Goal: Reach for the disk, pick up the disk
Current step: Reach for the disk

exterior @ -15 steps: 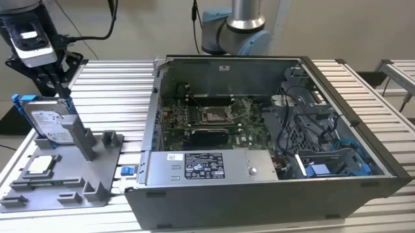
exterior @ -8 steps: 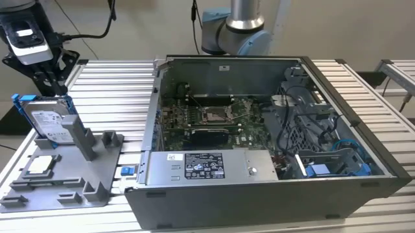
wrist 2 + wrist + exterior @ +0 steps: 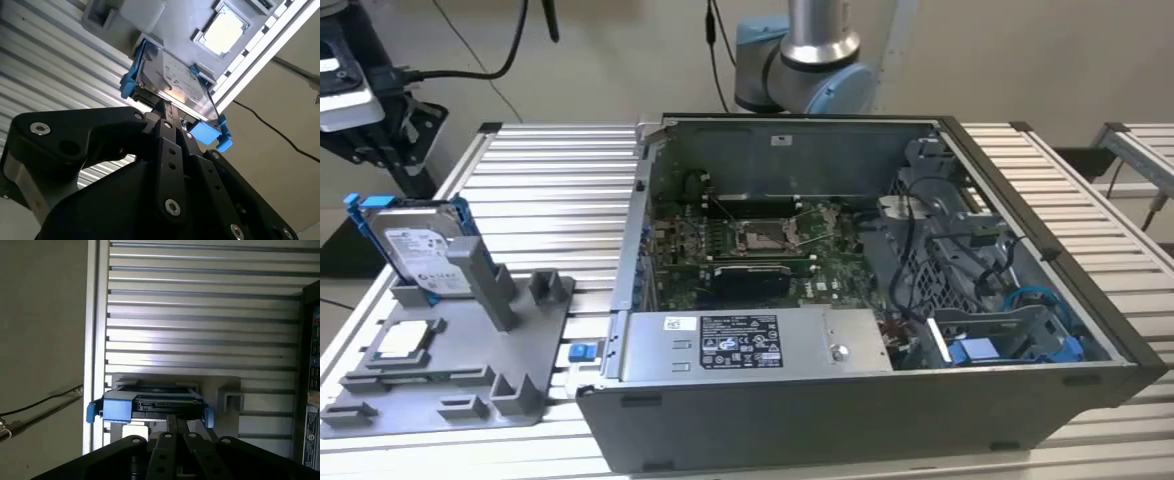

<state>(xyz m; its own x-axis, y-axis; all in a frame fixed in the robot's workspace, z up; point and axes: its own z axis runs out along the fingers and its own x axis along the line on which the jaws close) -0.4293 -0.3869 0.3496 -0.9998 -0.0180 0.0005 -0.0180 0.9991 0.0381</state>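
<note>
at the exterior view's left i see the disk [image 3: 416,250] standing on edge in a slot of the grey fixture [image 3: 520,330], blue rails framing it and its white label facing the camera. a square chip [image 3: 403,340] lies flat on the same fixture, just in front of the disk. the fixture sits on the slatted table [image 3: 547,200].

in both wrist views my gripper [image 3: 176,419] [image 3: 164,106] reads as closed, its tips drawn together with nothing between them. it points at the disk's [image 3: 150,407] [image 3: 175,80] connector edge and lines up with the middle of that edge. i cannot tell whether it touches.

to the exterior view's right the open computer case [image 3: 854,410] stands beside the fixture. a white sticker [image 3: 738,342] lies on the metal box inside, near the case's front wall. the print on the sticker and on the disk's label is too small for me to make out.
</note>
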